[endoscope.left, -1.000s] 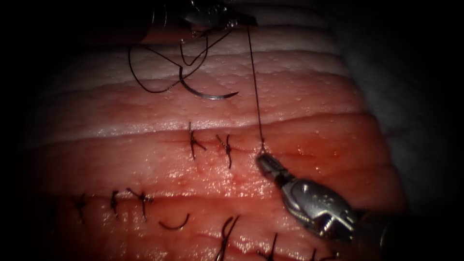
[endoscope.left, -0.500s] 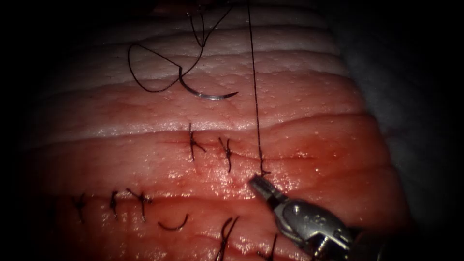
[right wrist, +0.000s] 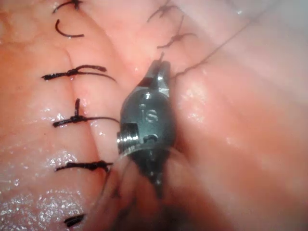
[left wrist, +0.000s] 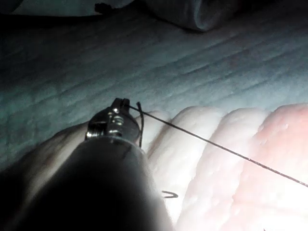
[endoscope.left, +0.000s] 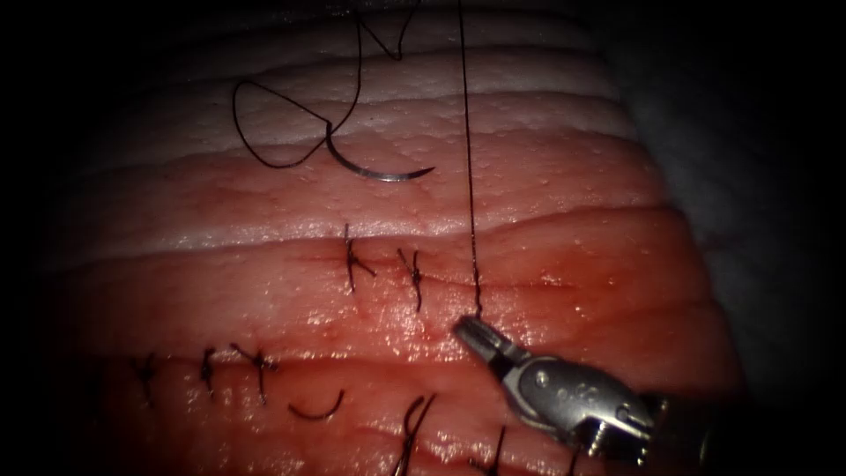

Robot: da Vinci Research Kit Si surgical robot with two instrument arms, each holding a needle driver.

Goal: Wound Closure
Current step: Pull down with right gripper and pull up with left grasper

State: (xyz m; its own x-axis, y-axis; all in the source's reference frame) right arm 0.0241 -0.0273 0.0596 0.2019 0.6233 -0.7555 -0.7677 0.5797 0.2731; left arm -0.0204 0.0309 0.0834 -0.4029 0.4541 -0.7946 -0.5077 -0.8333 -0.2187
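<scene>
Both hands gripping thread [endoscope.left: 470, 176], taut over the cut.
Needle [endoscope.left: 381, 171] free on tissue [endoscope.left: 573, 176]; right hand [endoscope.left: 471, 332] closed on short end, left hand [left wrist: 124, 103] on long strand; best pulled evenly opposite.

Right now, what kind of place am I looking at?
Likely a surgical-training bench: layered pork tissue carrying rows of tied stitches, a curved needle lying free on it, and the right tool holding taut thread.

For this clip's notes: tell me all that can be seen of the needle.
The needle is a thin, curved piece of grey metal, shining along its arc. It lies free on the pale upper part of the tissue, above the cut and not in it, its curve bowing downward and its point to the right. Dark thread leaves its left end in a loop. Neither tool holds it.
</scene>
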